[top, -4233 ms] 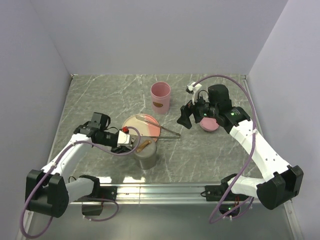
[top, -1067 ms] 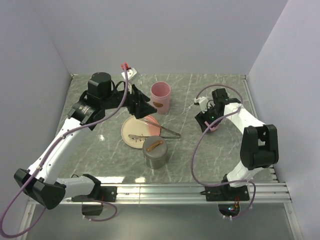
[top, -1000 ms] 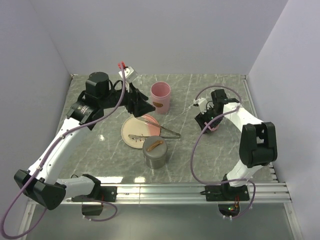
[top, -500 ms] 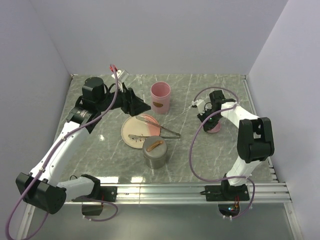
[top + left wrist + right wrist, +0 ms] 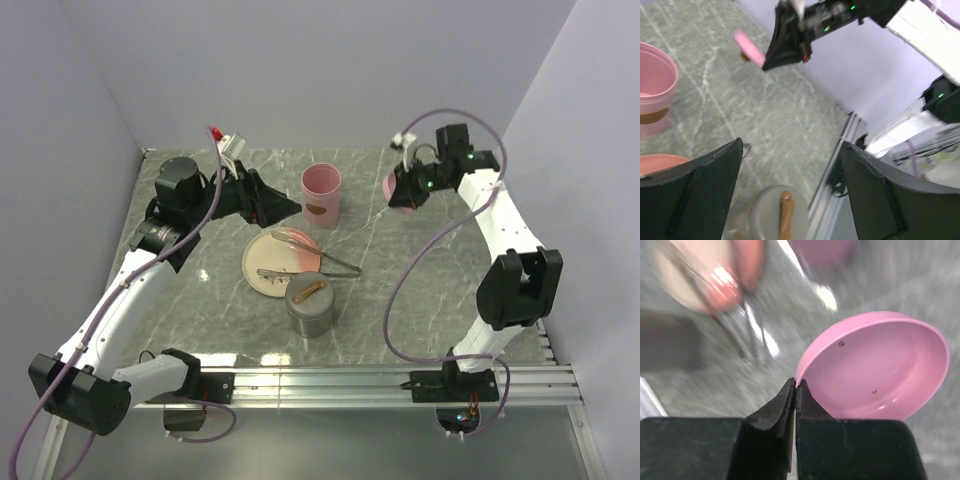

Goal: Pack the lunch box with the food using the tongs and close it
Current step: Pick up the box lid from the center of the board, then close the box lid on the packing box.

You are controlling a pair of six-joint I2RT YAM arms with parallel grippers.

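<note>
Thin silver metal tongs (image 5: 318, 262) — lying across round cream-and-pink plate (image 5: 256, 281), table centre, tips toward left. Tall pink plastic cup (image 5: 321, 195) just beyond plate. Right gripper (image 5: 795, 385) clamped on rim of shallow pink round lid (image 5: 880, 370) — held in air, far right. Left gripper (image 5: 792, 147) jaws wide, empty, above plate's far edge.
</note>
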